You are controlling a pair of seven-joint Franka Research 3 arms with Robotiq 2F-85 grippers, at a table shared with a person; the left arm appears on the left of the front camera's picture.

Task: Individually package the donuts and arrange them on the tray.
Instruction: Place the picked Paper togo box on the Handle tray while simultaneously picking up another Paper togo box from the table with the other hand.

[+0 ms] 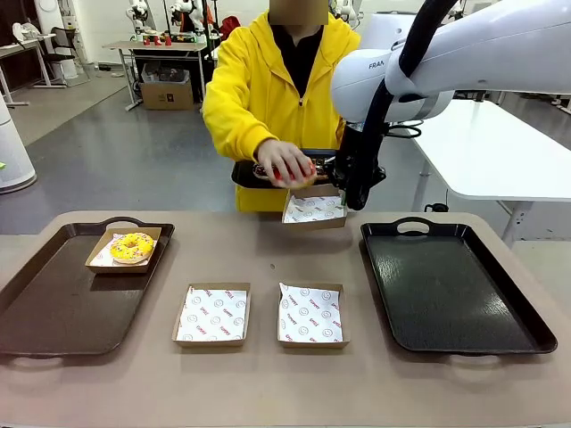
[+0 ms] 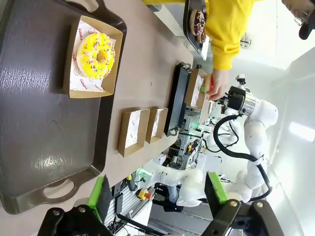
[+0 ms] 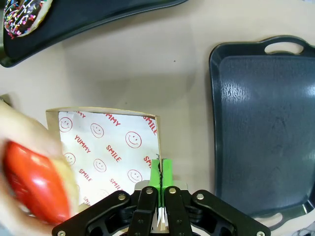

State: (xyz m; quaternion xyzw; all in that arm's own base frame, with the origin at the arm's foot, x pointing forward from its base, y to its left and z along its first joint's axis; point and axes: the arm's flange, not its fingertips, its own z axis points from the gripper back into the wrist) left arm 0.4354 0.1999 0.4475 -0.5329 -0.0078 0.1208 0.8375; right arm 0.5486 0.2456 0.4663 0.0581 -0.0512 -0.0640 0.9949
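Observation:
A yellow-iced donut [image 1: 132,246] lies in a paper-lined box [image 1: 103,260] on the brown tray [image 1: 53,303] at the left. My right gripper [image 3: 160,171] is shut on the edge of another lined box [image 1: 314,209], holding it up near the person. The person's hand holds a red-iced donut [image 3: 37,184] just over that box [image 3: 106,147]. A dark sprinkled donut [image 3: 24,14] rests on the dark tray [image 1: 243,175] the person holds. My left gripper [image 2: 157,194] hangs open off to the side of the brown tray [image 2: 39,123], well back from the yellow donut [image 2: 97,55].
Two empty lined boxes [image 1: 212,314] [image 1: 310,315] sit side by side at the table's front middle. An empty black tray [image 1: 451,285] lies at the right. A white table stands beyond the right side.

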